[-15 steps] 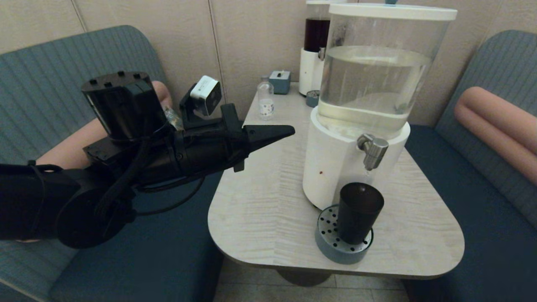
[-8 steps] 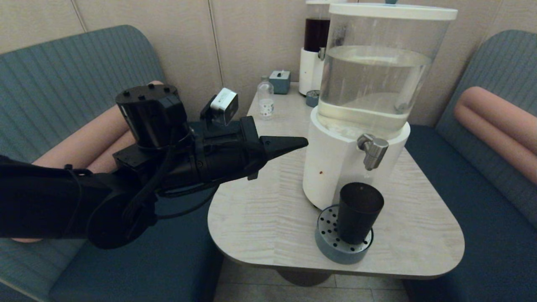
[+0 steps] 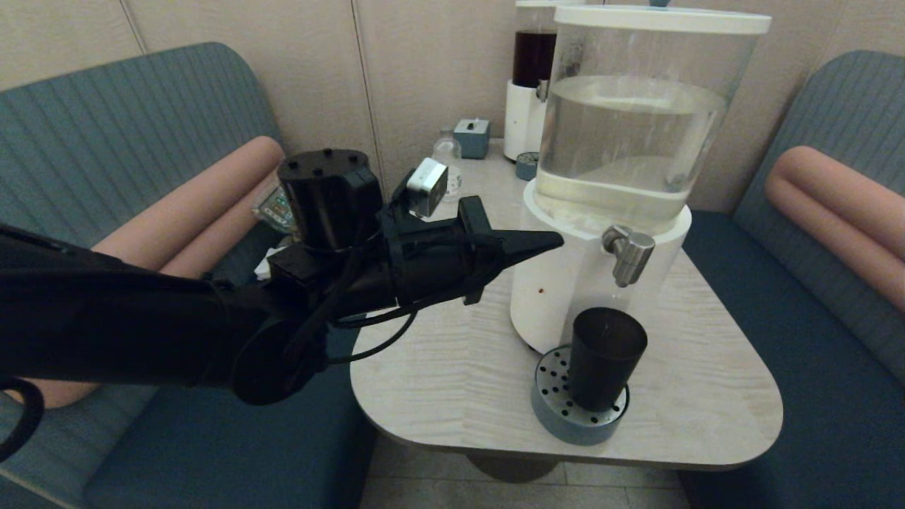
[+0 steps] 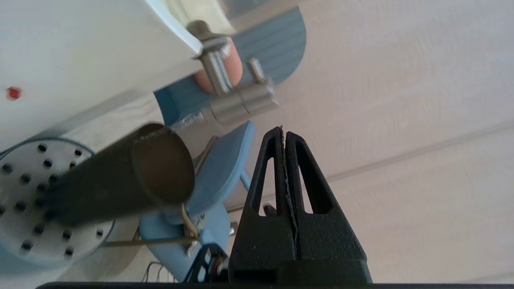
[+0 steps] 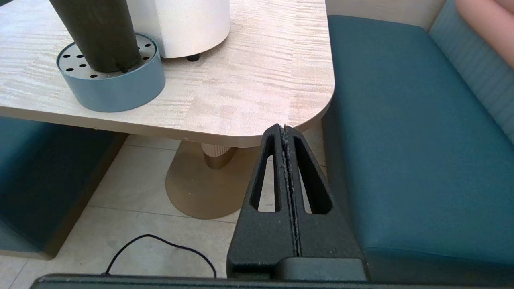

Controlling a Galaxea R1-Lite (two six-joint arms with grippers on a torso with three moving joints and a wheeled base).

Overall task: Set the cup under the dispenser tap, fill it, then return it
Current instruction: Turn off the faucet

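The dark tumbler cup [image 3: 605,357] stands upright on the blue perforated drip tray [image 3: 558,417], directly below the silver dispenser tap [image 3: 628,253] of the big clear-tank, white-base dispenser [image 3: 565,283]. My left gripper [image 3: 555,242] is shut and empty, held in the air level with the tap and a short way to its left, pointing at it. In the left wrist view the tap [image 4: 237,100] and cup [image 4: 132,168] lie just ahead of the gripper [image 4: 282,130]. My right gripper [image 5: 283,128] is shut, parked low by the table's near right corner.
A slim dark-liquid dispenser [image 3: 532,78], a small clear bottle [image 3: 445,152] and a small blue box [image 3: 471,136] stand at the table's back. Blue bench seats [image 3: 813,367] with pink bolsters flank the table [image 3: 438,367]. A cable [image 5: 160,245] lies on the floor.
My left arm has swung right and slightly down across the table's left side, bringing its shut gripper from mid-left to close beside the tap. Cup and tap have not moved.
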